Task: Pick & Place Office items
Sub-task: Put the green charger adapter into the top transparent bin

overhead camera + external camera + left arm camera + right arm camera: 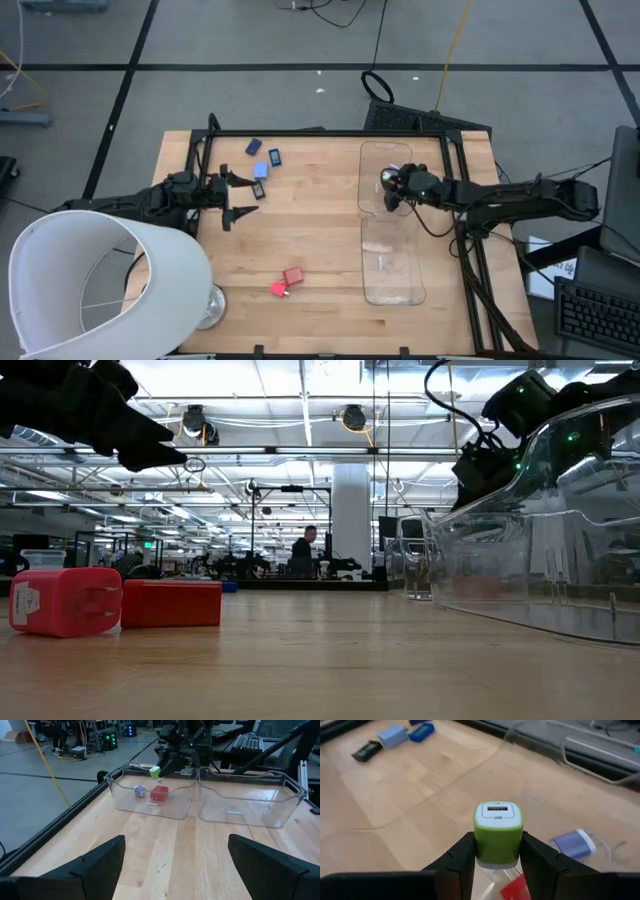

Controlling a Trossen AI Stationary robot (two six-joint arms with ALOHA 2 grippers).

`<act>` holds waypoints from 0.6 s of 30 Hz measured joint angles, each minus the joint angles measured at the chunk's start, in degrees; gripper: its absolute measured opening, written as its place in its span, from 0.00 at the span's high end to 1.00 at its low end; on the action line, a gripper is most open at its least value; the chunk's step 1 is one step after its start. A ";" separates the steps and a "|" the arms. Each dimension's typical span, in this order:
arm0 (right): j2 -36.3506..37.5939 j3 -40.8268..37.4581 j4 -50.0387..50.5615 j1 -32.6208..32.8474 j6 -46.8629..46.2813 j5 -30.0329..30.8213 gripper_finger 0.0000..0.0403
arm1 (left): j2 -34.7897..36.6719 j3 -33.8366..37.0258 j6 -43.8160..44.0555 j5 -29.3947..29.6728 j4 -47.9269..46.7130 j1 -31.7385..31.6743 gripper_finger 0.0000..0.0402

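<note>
My right gripper [498, 844] is shut on a green block with a white end face [498, 827]. It hangs over the far clear tray [372, 160], in which a purple piece [140, 791] and a red piece [159, 793] lie. Blue, light blue and black pieces [262, 168] lie on the table's far left part. Two red pieces [288, 280] rest near the front. My left gripper [232, 198] stands open beside the black piece [258, 190], touching nothing. My right gripper pinches the green block by two opposite sides [478, 845] between its two fingers. The block's white end face points back toward the gripper. The fingers come slanting down from the table's right side. The block [155, 771] is lifted clear above the tray's floor.
A second clear tray [393, 265] lies in front of the first, along the table's right part. A big white lampshade [100, 285] covers the near left corner. Bare wood lies between the trays and the red pieces [110, 602].
</note>
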State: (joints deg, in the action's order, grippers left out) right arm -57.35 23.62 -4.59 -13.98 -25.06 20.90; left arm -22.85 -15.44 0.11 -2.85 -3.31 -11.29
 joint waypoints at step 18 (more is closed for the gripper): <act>-1.42 0.00 -1.19 -0.36 0.20 -3.42 0.70 | 0.00 0.00 -0.21 0.00 0.09 0.00 0.12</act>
State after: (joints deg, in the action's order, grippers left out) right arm -58.76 23.62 -5.78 -14.35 -24.86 17.49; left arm -22.85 -15.44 -0.10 -2.85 -3.22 -11.29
